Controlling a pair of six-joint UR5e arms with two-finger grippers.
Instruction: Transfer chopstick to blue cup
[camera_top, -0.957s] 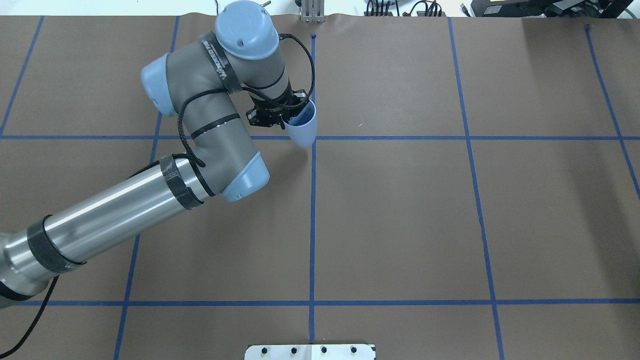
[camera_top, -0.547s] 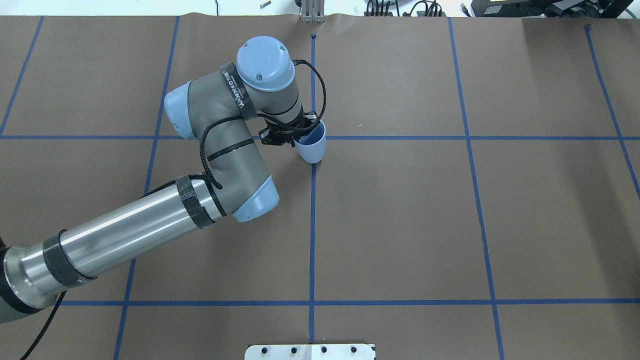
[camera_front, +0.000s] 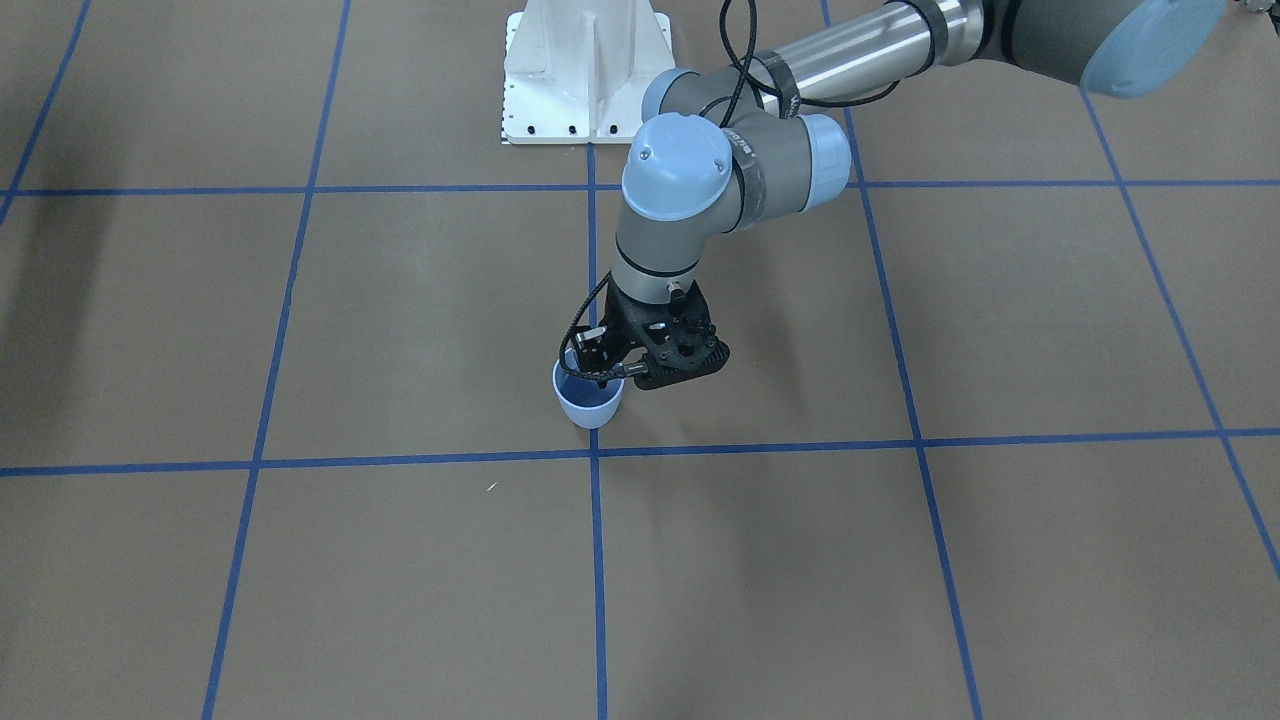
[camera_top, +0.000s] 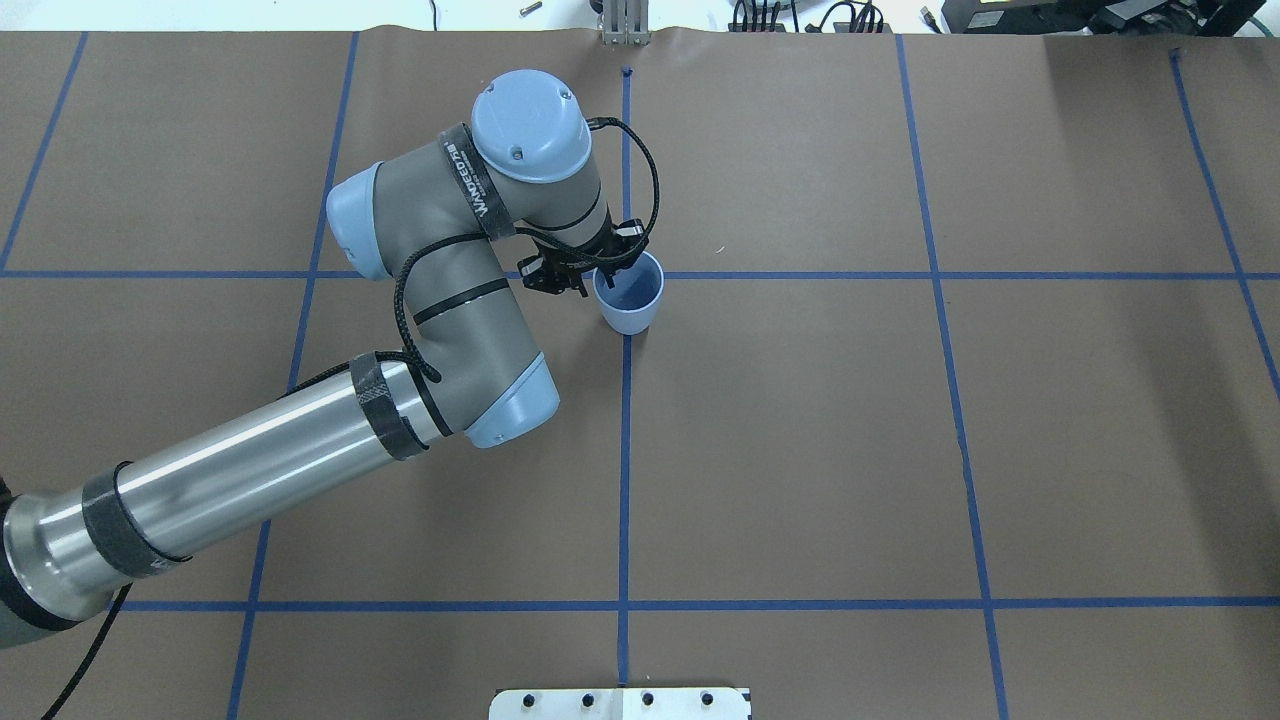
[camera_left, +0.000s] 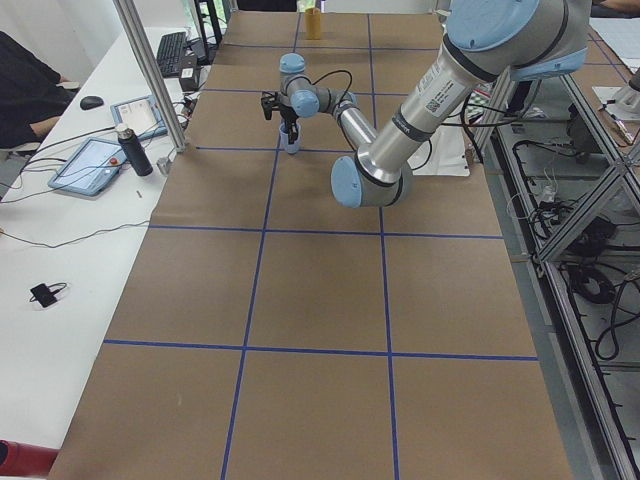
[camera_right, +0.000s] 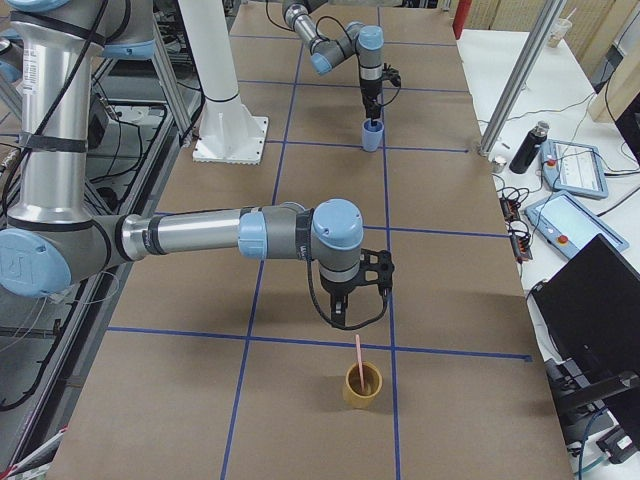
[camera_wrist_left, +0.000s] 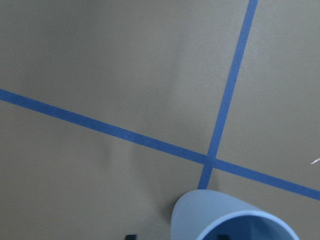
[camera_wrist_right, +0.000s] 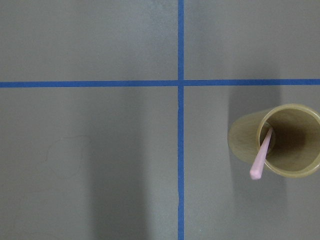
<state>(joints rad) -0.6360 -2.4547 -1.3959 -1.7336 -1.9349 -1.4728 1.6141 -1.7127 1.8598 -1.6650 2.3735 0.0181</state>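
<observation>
The blue cup (camera_top: 628, 305) stands upright on the brown table near a crossing of blue tape lines; it also shows from across the table as blue cup (camera_front: 590, 402). My left gripper (camera_top: 603, 275) is open and straddles the cup's near rim, one finger inside and one outside. In the left wrist view the outer finger (camera_wrist_left: 130, 236) stands apart from the cup wall (camera_wrist_left: 200, 215). The pale-pink chopstick (camera_wrist_right: 262, 155) leans in a tan cup (camera_wrist_right: 245, 140) far off on the table's right side. My right gripper (camera_right: 350, 305) hovers beside that cup; it is open.
Blue tape lines (camera_top: 625, 450) divide the brown table into squares. A white mounting base (camera_front: 588, 75) sits at the robot's edge. Beside the table stand a dark bottle (camera_right: 525, 148) and tablets (camera_right: 575, 165), with a person's sleeve (camera_left: 30, 90) at the side bench.
The left arm brought the tilted blue cup toward the table's middle and a little nearer the robot. The cup went from tilted to upright on the table, and the fingers have let go.
</observation>
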